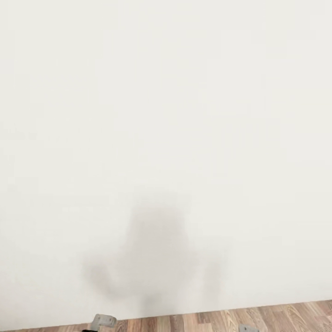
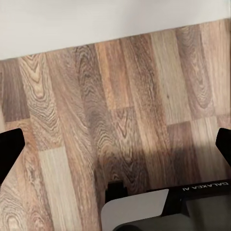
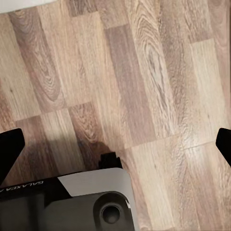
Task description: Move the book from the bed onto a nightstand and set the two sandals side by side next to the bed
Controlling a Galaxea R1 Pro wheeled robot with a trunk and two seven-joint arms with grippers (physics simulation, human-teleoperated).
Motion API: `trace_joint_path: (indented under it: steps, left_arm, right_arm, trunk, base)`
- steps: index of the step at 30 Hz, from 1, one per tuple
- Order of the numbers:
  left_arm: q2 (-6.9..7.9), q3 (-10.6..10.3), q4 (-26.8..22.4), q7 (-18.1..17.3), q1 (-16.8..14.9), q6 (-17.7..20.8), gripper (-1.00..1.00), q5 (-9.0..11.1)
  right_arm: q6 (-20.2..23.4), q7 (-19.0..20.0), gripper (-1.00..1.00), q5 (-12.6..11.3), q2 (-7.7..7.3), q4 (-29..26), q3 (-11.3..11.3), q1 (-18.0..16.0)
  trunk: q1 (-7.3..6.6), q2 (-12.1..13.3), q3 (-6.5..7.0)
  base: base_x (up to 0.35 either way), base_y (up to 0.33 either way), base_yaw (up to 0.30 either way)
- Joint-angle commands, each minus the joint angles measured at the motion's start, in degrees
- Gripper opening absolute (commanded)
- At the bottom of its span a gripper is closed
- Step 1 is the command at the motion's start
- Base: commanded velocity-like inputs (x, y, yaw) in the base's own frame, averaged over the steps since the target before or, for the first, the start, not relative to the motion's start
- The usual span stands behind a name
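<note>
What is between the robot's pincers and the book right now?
Can't tell: no book or bed is in these pictures. The head view faces a white wall close ahead, with wood floor at its foot. Both open pincers, left pincer and right pincer, point down at bare floor.

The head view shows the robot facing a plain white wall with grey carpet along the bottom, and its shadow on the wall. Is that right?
Not quite. The strip along the bottom is wood-plank floor, not grey carpet, as the head view shows. The rest holds: the robot faces a plain white wall, with a soft grey shadow on it.
</note>
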Motion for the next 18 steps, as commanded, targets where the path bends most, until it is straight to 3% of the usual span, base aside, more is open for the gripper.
trace_joint_path:
  steps: [1,18]
  left_arm:
    - [0.05,-0.43,-0.14,-0.10,-0.01,0.37,1.00,0.60]
    - [0.11,-0.43,-0.14,-0.07,-0.01,0.33,1.00,0.60]
  right_arm:
    - [0.26,-0.19,1.00,-0.37,0.02,-0.11,-0.12,-0.03]
    - [0.28,-0.16,1.00,-0.37,0.02,-0.11,-0.12,-0.03]
  trunk:
    - [0.02,-0.08,-0.10]
    - [0.02,-0.08,-0.10]
  base:
    - [0.064,0.000,-0.245]
    - [0.017,0.000,-0.283]
